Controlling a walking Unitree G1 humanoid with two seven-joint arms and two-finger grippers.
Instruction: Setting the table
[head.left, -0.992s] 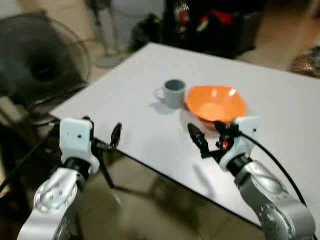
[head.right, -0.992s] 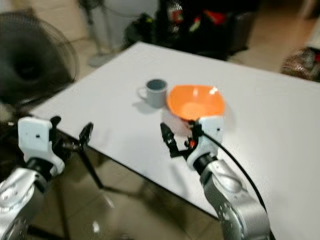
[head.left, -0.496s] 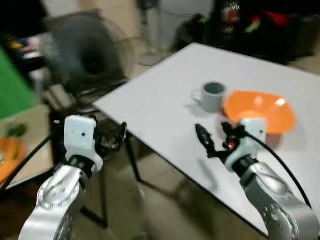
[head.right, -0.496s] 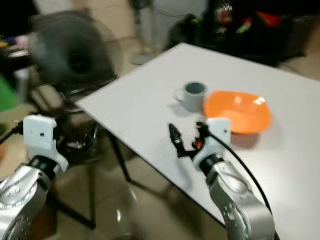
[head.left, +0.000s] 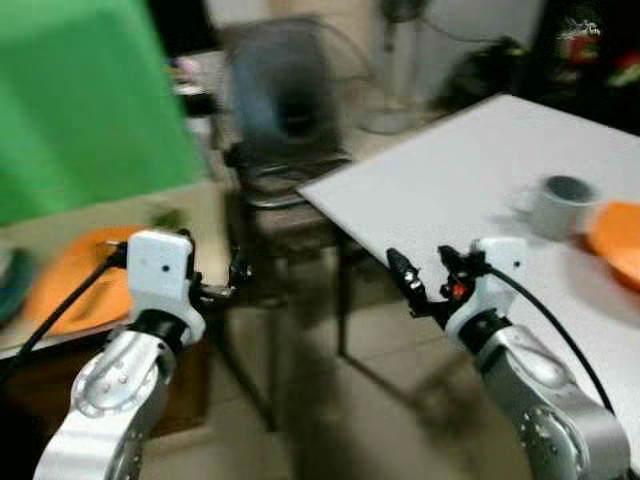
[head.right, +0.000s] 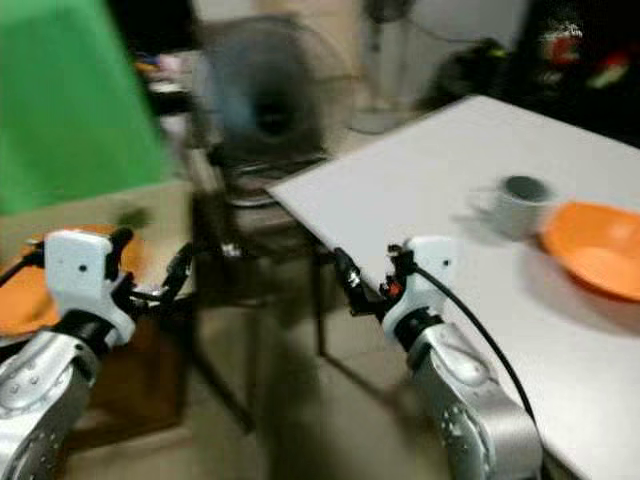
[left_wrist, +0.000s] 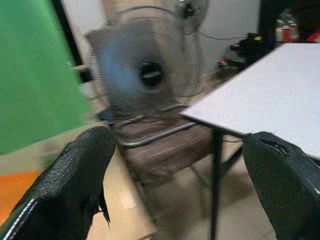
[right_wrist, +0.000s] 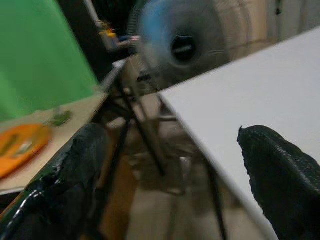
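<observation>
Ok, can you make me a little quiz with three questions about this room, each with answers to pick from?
1. Where does the grey mug stand?
A. on the white table, beside the orange bowl
B. on the floor
C. on the low side table

2. What colour is the big panel on the robot's left?
A. red
B. green
C. blue

3. How is the left tool set?
A. shut on a spoon
B. shut on the mug
C. open, holding nothing

Answers:
1. A, the mug sits on the white top next to the bowl.
2. B, the panel is plain green.
3. C, the left wrist view shows its two black fingers wide apart with only the fan and chair beyond.
</observation>
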